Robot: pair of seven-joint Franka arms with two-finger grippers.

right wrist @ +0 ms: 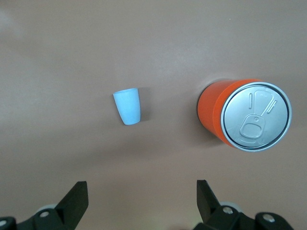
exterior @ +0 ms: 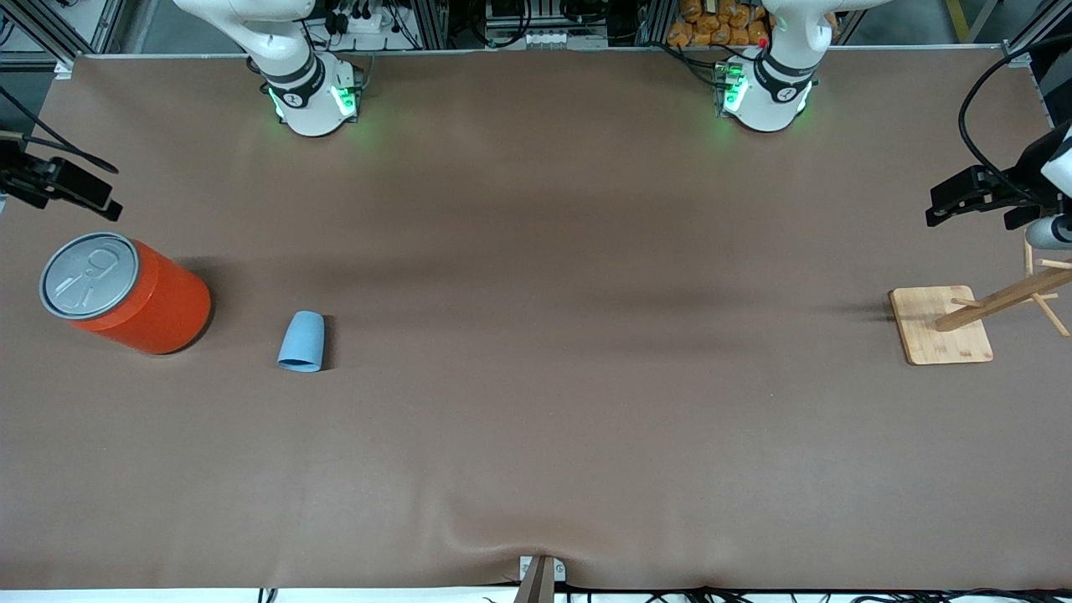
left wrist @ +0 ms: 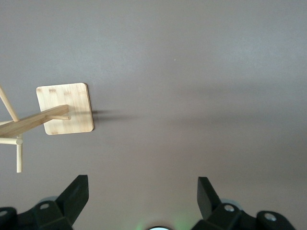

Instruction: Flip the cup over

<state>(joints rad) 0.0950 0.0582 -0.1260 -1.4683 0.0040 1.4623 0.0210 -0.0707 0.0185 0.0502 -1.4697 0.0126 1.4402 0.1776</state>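
Light-blue cup (exterior: 301,341) lies on its side on the worktop (exterior: 536,402), beside the can (exterior: 126,293). Left gripper (left wrist: 143,191) and right gripper (right wrist: 141,191) wait high at the worktop's ends, jaws released.

Wooden rack (exterior: 997,306): upper pegs run off the front view's edge; its post leaves the left wrist view too. Left gripper (left wrist: 143,199) and right gripper (right wrist: 142,199): only the fingers show in each wrist view. Cup (exterior: 302,341): interior partly visible.
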